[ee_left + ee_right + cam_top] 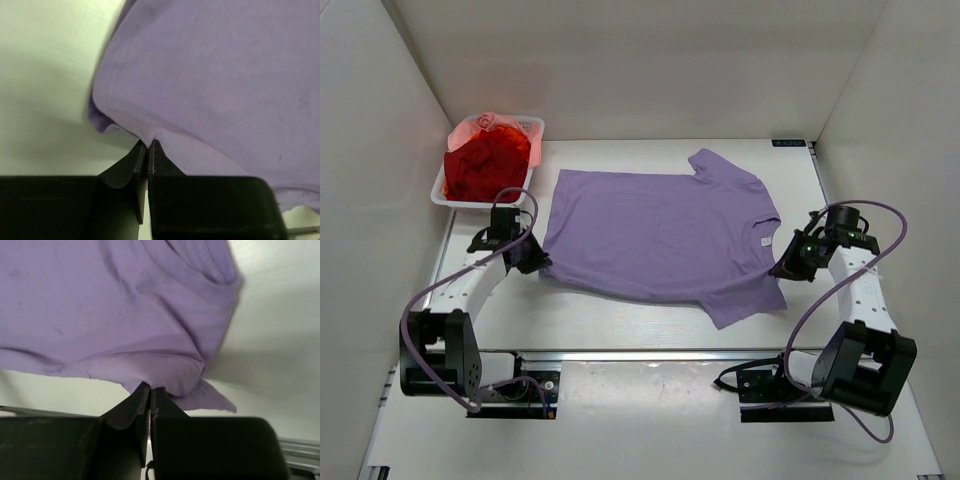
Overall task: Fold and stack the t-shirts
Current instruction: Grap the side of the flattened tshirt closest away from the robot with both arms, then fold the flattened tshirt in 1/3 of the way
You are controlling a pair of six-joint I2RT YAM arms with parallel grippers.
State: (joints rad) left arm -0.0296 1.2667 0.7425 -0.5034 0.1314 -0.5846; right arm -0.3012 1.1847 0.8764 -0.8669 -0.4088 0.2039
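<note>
A purple t-shirt (660,235) lies spread flat on the white table, neck to the right, hem to the left. My left gripper (533,258) is shut on the shirt's near-left hem corner; the left wrist view shows the cloth (210,75) pinched at the fingertips (148,144). My right gripper (787,266) is shut on the shirt's right edge near the near sleeve; the right wrist view shows the purple cloth (125,315) bunched at the fingertips (150,388). A red t-shirt (485,165) lies crumpled in a white tray.
The white tray (535,126) stands at the back left corner. White walls enclose the table on the left, back and right. A metal rail (650,354) runs along the near edge between the arm bases.
</note>
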